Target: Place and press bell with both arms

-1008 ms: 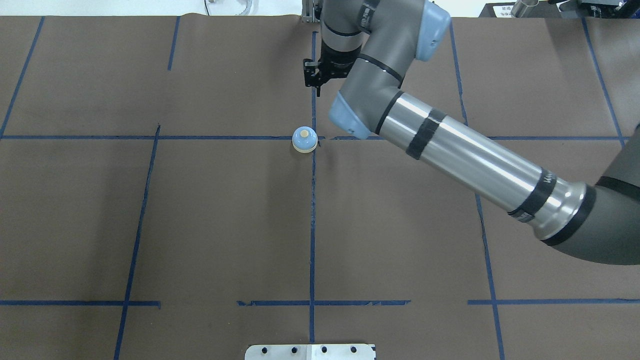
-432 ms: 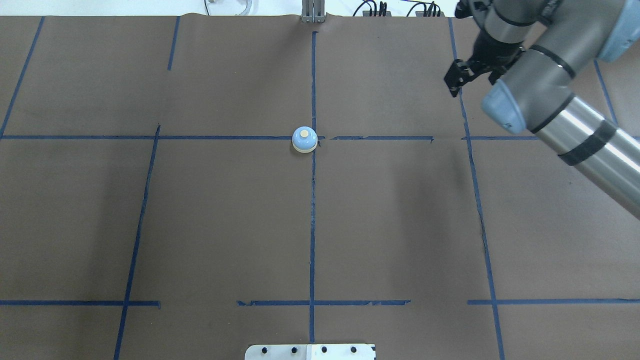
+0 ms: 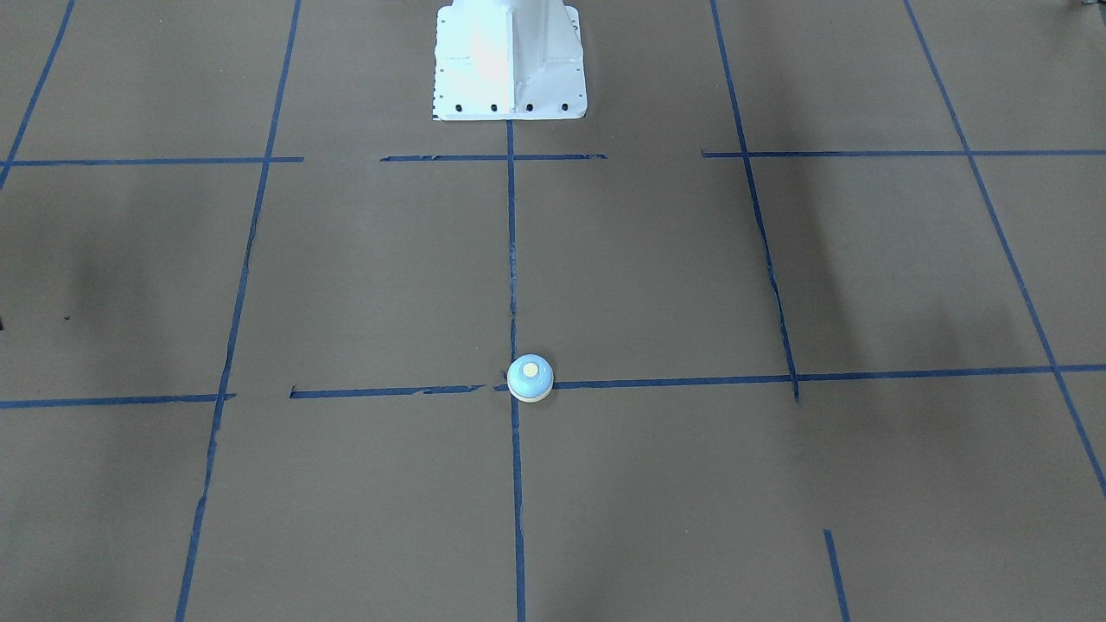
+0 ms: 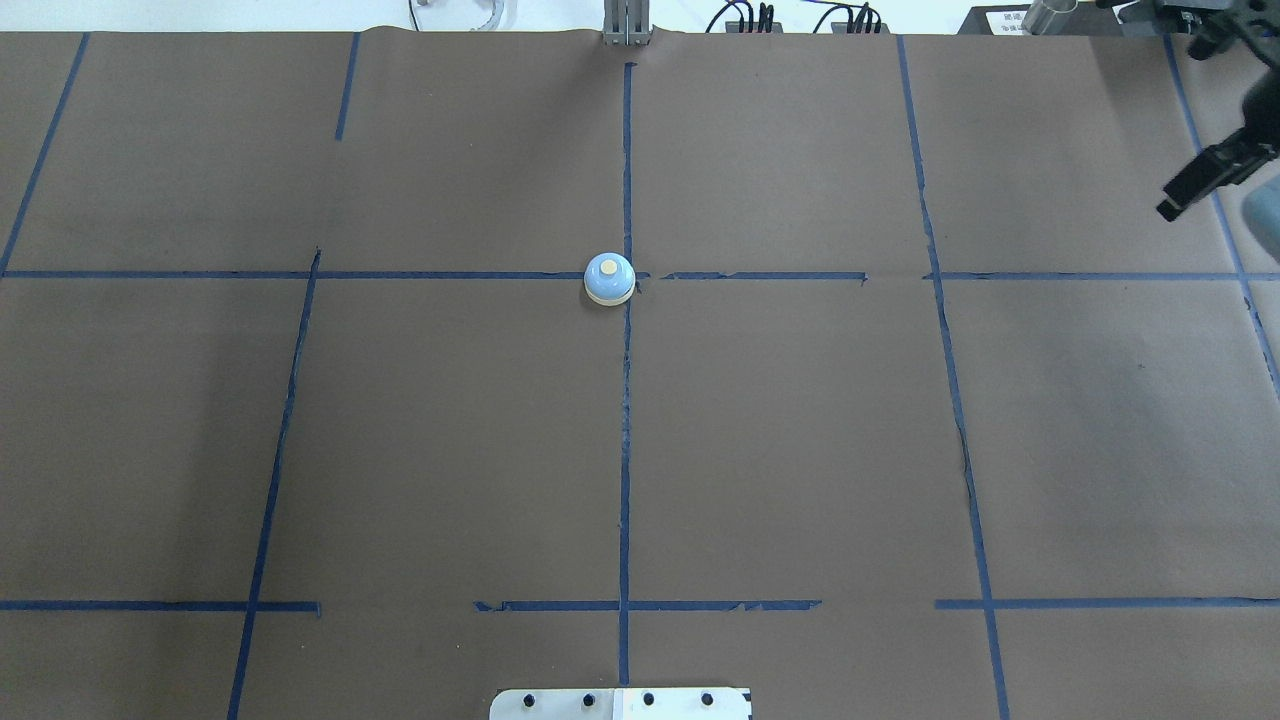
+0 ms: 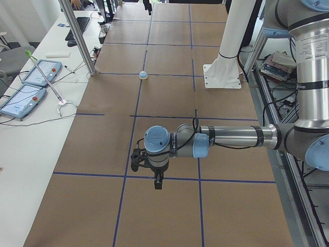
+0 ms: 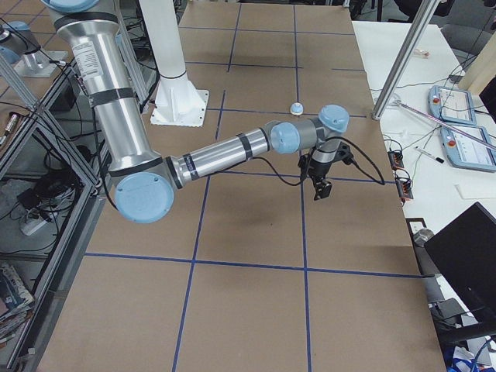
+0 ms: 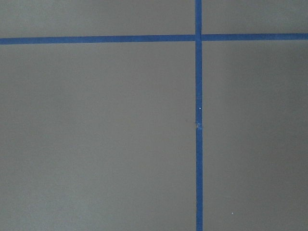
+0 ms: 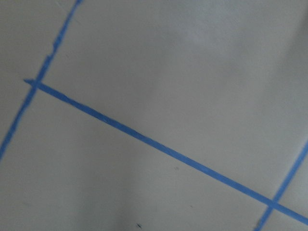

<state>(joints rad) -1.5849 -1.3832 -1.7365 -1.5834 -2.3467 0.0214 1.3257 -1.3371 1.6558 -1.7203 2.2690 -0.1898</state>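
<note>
Bell [image 4: 609,278] is sitting upright on the brown tabletop [image 4: 450,430], cream button facing up. It's right where 2 blue tape lines [image 4: 625,450] cross, straight out from the white pedestal [image 3: 510,60].

Both hands are well apart from it, 1 out toward each end of the tabletop. The right hand [image 4: 1205,180] only just shows at the right edge of the overhead view. From the side it hangs pointing down off the stretched-out right arm [image 6: 225,151], well above the tabletop. I honestly can't tell if it's clenched or released.

The left hand [image 5: 157,181] points down over a tape line at the end of the left arm [image 5: 231,138]. It only shows in that side view, so I can't tell its state either.

Both wrist cams just show bare tabletop and tape.
</note>
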